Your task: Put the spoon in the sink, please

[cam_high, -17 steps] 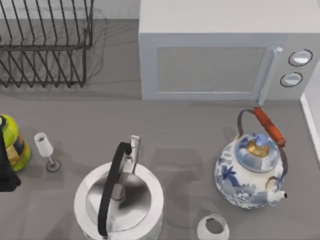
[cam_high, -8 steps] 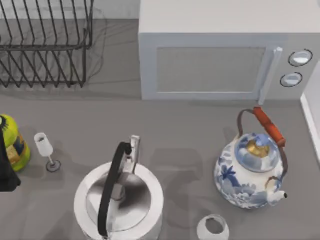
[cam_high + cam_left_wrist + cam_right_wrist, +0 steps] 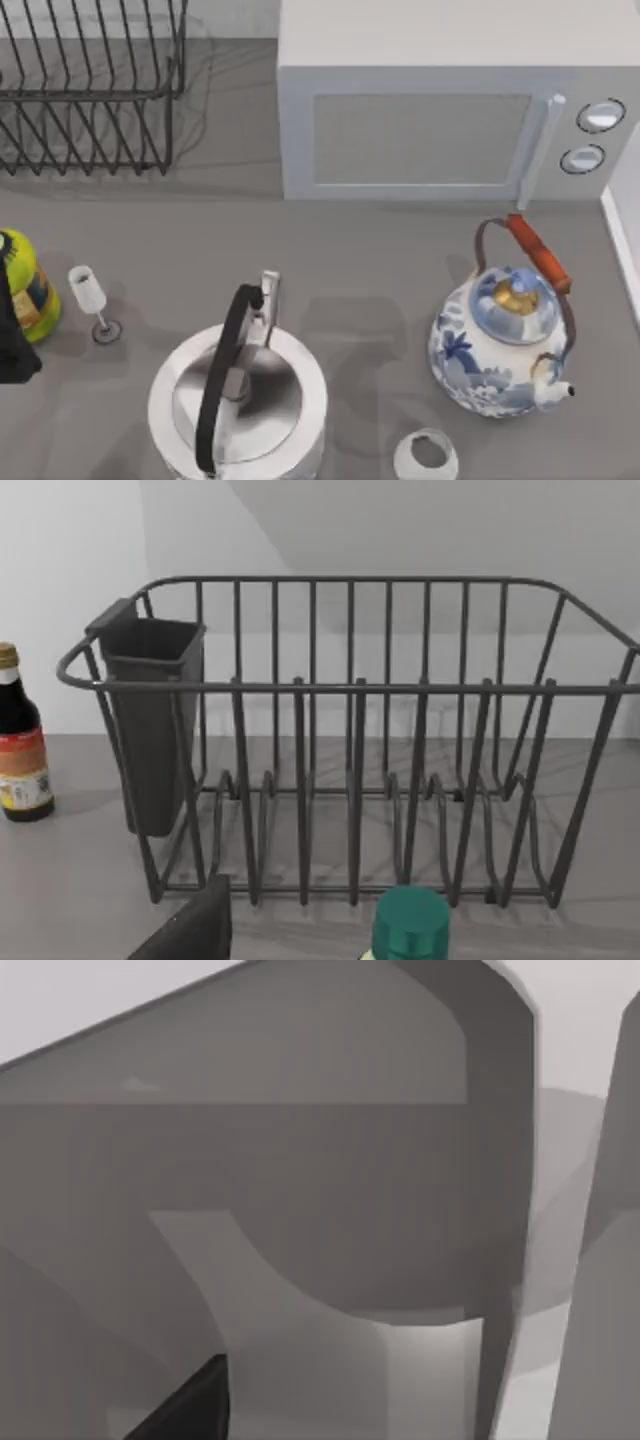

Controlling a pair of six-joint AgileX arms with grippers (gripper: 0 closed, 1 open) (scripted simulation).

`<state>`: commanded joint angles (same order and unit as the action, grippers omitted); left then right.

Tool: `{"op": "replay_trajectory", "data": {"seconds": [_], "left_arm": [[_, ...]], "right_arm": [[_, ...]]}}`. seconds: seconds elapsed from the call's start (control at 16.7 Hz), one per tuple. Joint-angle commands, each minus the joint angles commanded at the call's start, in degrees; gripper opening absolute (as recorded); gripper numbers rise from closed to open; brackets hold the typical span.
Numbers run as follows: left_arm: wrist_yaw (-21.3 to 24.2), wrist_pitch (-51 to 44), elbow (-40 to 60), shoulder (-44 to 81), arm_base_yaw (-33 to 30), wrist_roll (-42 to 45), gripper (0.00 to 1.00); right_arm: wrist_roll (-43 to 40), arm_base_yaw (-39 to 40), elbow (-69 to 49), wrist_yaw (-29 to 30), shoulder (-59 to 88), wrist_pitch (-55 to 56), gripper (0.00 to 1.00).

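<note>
The spoon and the sink are out of view. A dark part of my left arm sits at the table's left edge, beside a yellow-green bottle. In the left wrist view a dark piece of my left gripper points toward the wire dish rack. In the right wrist view a dark piece of my right gripper sits close against smooth grey curved surfaces that I cannot identify.
A microwave stands at the back. The dish rack is back left with a dark cutlery holder. A steel kettle, wine glass, blue-white teapot and white cup crowd the front.
</note>
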<state>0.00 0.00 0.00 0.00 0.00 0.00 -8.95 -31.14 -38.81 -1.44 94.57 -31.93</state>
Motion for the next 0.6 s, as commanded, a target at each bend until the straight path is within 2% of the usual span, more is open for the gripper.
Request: {"op": "replay_trajectory", "data": {"seconds": [0.24,0.6], "left_arm": [[0.0,0.0,0.0,0.0,0.0,0.0,1.00],[0.0,0.0,0.0,0.0,0.0,0.0,1.00]], "right_arm": [[0.0,0.0,0.0,0.0,0.0,0.0,0.00],[-0.3,-0.2,-6.1,0.7,-5.7,-10.2,0.00]]}}
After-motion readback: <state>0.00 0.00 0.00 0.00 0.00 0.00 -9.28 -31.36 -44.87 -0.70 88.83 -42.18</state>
